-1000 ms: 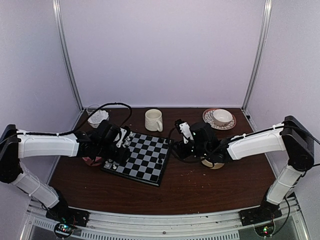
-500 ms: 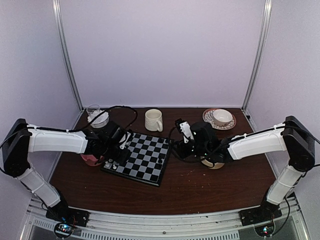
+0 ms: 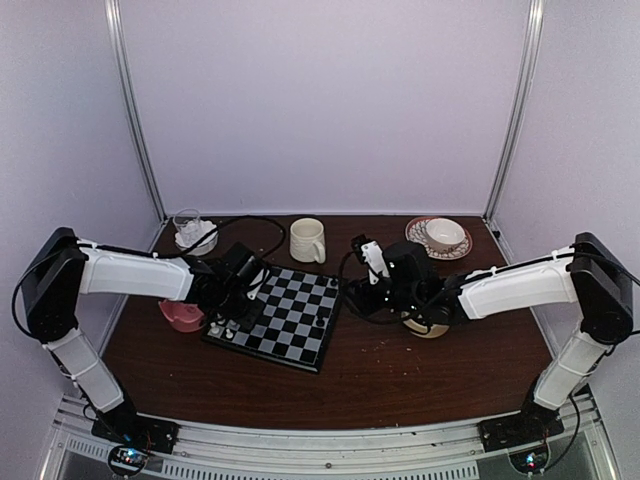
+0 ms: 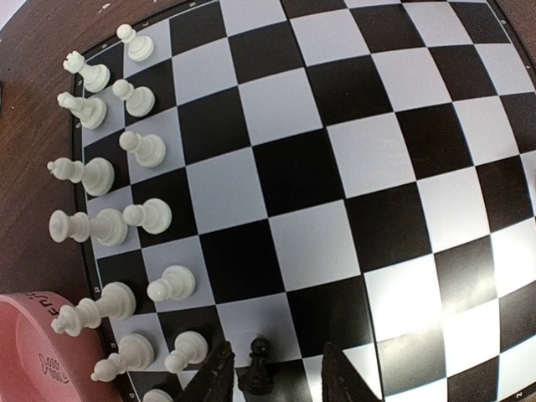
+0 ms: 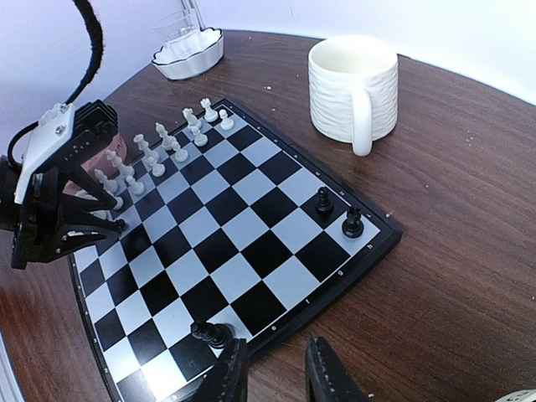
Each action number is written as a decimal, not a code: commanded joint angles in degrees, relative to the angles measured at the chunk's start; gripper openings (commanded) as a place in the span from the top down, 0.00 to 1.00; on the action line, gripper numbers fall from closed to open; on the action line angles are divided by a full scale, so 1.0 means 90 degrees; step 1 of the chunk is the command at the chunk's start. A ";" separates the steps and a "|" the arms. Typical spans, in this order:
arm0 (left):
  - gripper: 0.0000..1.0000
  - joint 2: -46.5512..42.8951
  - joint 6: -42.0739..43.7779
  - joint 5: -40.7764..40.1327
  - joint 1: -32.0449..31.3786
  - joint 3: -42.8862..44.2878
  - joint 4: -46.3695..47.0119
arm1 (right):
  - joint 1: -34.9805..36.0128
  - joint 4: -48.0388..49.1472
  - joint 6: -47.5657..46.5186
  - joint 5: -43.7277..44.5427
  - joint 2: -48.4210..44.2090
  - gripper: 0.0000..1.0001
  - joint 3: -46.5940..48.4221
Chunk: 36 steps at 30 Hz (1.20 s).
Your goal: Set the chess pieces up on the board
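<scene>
Top view: the small black-and-grey checked chessboard (image 3: 290, 318) lies left of the middle of the dark brown wooden table (image 3: 400, 385), on the near side of the cream ribbed mug (image 3: 307, 240). The left gripper (image 3: 236, 300) hangs over the board's left edge beside the pink plastic bowl (image 3: 180, 317). The right gripper (image 3: 358, 295) sits just off the board's right edge. Left wrist view: the white chess pieces (image 4: 144, 148) stand in two files along the left edge, the near end cut off by the frame. A small black pawn (image 4: 255, 375) stands between the left fingers (image 4: 219, 377) with a gap on one side; a pinch cannot be told. Right wrist view: the right jaws are narrowly parted, with only table between them. One black piece (image 5: 209, 333) stands on the right edge just beside them, and two more black pieces (image 5: 322, 201) at the far right corner. Judgement: the white side is nearly done and the black side barely begun.
</scene>
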 commanded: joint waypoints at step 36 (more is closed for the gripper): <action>0.78 0.0862 -0.0292 0.0243 0.0029 0.0854 -0.1264 | 0.0019 0.0038 0.0011 -0.0066 -0.0122 0.75 -0.0057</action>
